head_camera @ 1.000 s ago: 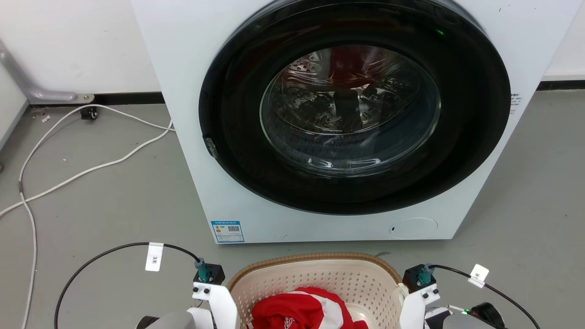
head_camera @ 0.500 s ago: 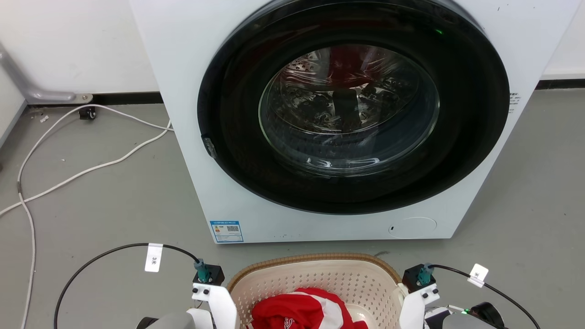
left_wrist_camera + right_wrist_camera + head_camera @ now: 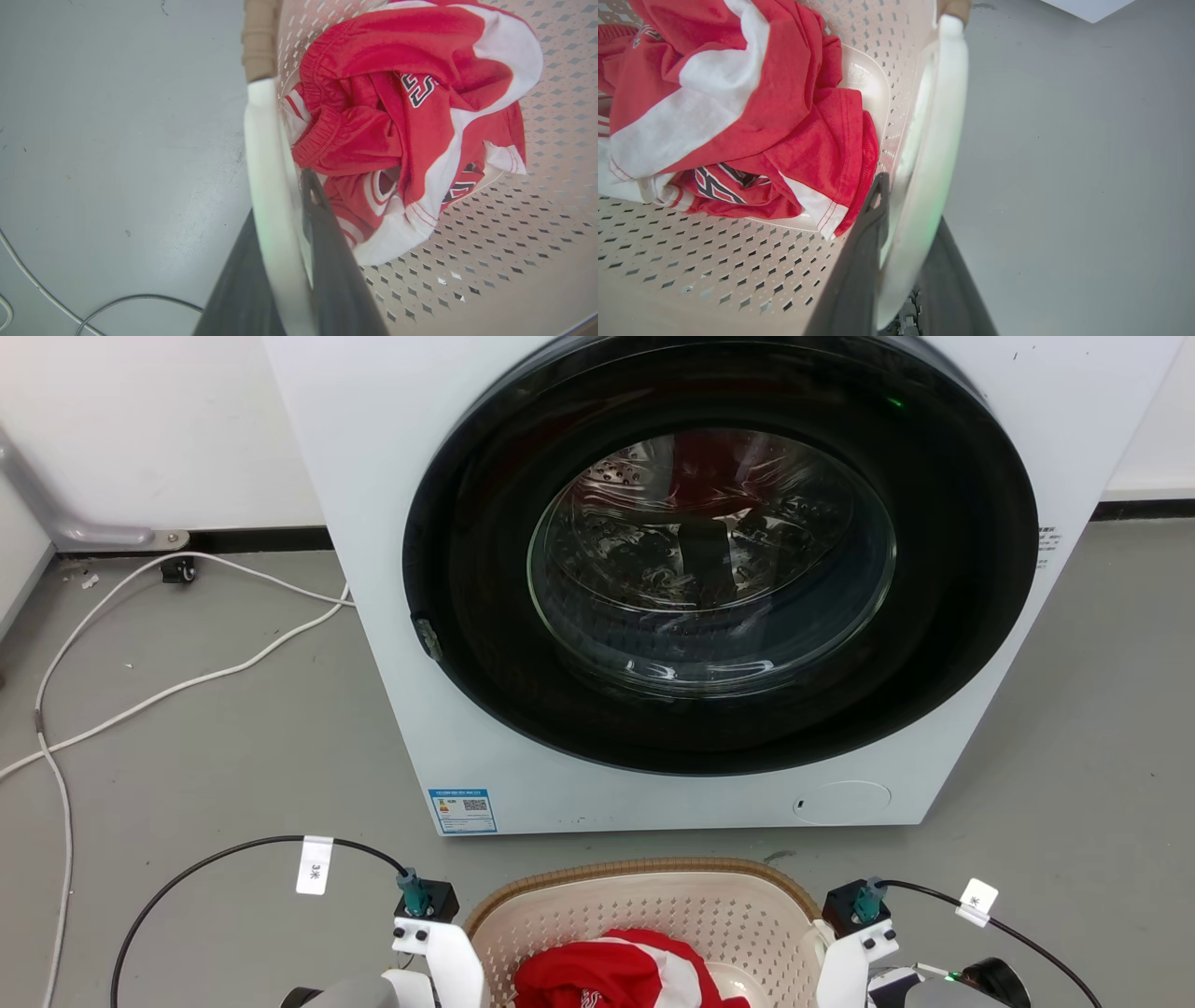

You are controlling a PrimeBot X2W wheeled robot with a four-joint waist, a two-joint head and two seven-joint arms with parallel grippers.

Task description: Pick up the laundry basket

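Left wrist view: fingers (image 3: pixel 337 275) astride basket handle (image 3: pixel 267 163)

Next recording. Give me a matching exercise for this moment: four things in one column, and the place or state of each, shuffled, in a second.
Things
1. laundry basket
2. red and white garment
3. washing machine door
4. white cable

Places and states
A. shut
B. lying on the floor, left of the machine
C. bundled inside the basket
D. clamped at its side handles by the left gripper and right gripper

Pairs: 1-D, 2-C, 3-A, 4-B
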